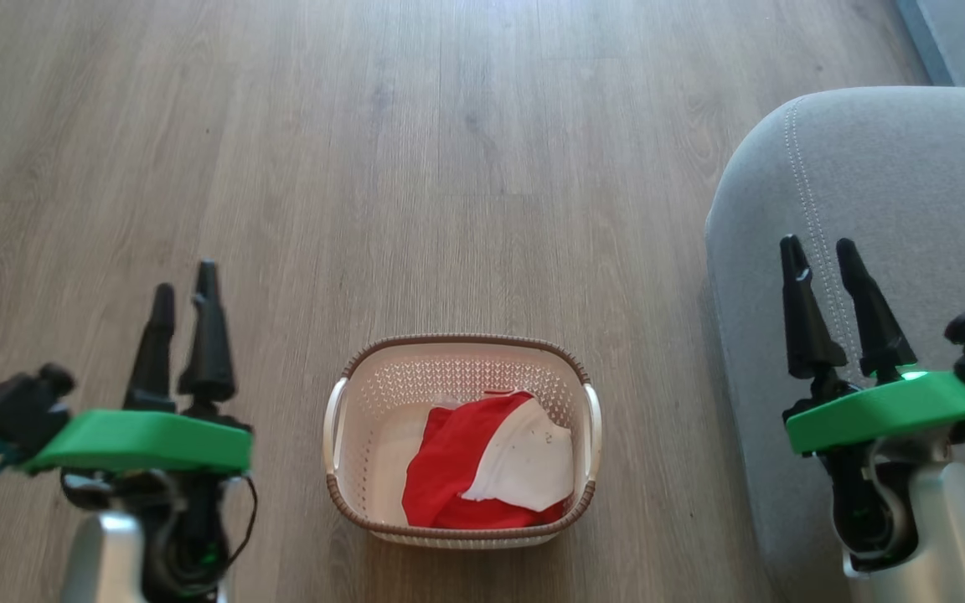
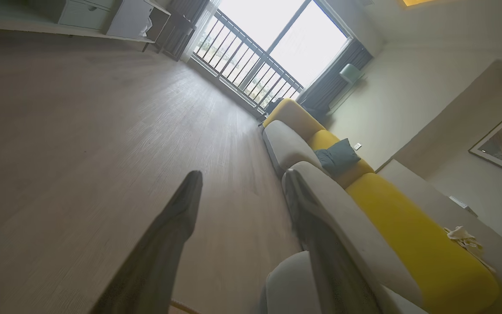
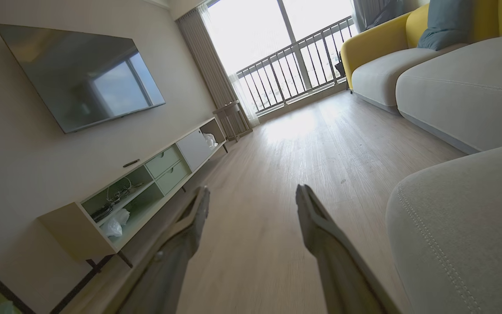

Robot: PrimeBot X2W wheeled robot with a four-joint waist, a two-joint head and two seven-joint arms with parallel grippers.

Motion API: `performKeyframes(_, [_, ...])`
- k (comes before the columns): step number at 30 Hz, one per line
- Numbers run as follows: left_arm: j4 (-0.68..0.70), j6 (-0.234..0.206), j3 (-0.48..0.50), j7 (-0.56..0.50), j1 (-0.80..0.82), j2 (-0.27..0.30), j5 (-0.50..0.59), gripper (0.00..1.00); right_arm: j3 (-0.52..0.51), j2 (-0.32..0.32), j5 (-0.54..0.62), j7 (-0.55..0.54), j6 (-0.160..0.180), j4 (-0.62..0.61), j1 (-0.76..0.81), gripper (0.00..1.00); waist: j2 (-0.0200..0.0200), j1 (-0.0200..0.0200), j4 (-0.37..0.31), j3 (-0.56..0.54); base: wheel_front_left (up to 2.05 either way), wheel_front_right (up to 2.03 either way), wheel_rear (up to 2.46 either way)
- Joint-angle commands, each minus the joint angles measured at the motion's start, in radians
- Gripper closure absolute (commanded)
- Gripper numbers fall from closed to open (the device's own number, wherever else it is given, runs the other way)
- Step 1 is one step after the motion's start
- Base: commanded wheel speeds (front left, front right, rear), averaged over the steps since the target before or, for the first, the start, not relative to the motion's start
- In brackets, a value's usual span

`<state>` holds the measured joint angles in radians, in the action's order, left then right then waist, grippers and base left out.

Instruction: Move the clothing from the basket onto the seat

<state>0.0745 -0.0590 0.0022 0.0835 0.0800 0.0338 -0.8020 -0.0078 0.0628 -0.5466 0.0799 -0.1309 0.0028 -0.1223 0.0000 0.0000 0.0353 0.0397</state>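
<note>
The cream perforated basket (image 1: 357, 435) with a brown rim stands on the wood floor at lower centre of the head view. Red and white clothing (image 1: 491, 461) lies crumpled in its right half. The grey seat (image 1: 885, 193) with pale stitching fills the right side and shows again as the seat (image 3: 464, 226) in the right wrist view. My left gripper (image 1: 186, 290) hovers open to the left of the basket, nothing between its fingers (image 2: 181, 205). My right gripper (image 1: 819, 248) hangs open over the seat's left part, its fingers (image 3: 310, 213) empty.
Bare wood floor (image 1: 449, 167) stretches ahead of the basket. A long sofa with yellow back (image 2: 408, 226) and further grey cushions runs toward a balcony railing (image 3: 290, 74). A low TV cabinet (image 3: 146, 187) and a wall screen (image 3: 76, 74) line the opposite wall.
</note>
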Motion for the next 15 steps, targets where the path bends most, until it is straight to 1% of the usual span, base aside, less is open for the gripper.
performKeyframes(1, [0.05, -0.014, -0.001, 0.013, 0.042, 0.01, 0.052, 0.0, 0.016, 0.008, 0.034, 0.016, 0.0, -0.031, -0.04, 0.0, 0.0, 0.0, -0.001, -0.001, 0.0, 0.0, 0.0])
performKeyframes(4, [0.04, -0.036, -0.049, 0.022, 0.036, 0.014, 0.137, 0.0, 0.032, 0.01, 0.072, 0.024, 0.0, -0.019, -0.037, 0.0, 0.0, 0.0, -0.004, -0.003, 0.0, 0.0, 0.0])
performKeyframes(7, [0.023, -0.071, -0.107, 0.031, 0.036, 0.039, 0.205, 0.0, 0.047, 0.015, 0.105, 0.033, 0.0, 0.004, -0.031, 0.0, 0.0, 0.0, -0.007, -0.006, 0.0, 0.0, 0.0])
performKeyframes(14, [-0.029, -0.206, -0.242, 0.051, 0.048, 0.109, 0.321, 0.0, 0.081, 0.024, 0.171, 0.054, 0.0, 0.051, -0.026, 0.0, 0.0, 0.0, -0.009, -0.013, 0.0, 0.0, 0.0])
performKeyframes(15, [-0.035, -0.241, -0.282, 0.057, 0.057, 0.129, 0.346, 0.0, 0.087, 0.024, 0.188, 0.06, 0.0, 0.06, -0.027, 0.0, 0.0, 0.0, -0.011, -0.014, 0.0, 0.0, 0.0])
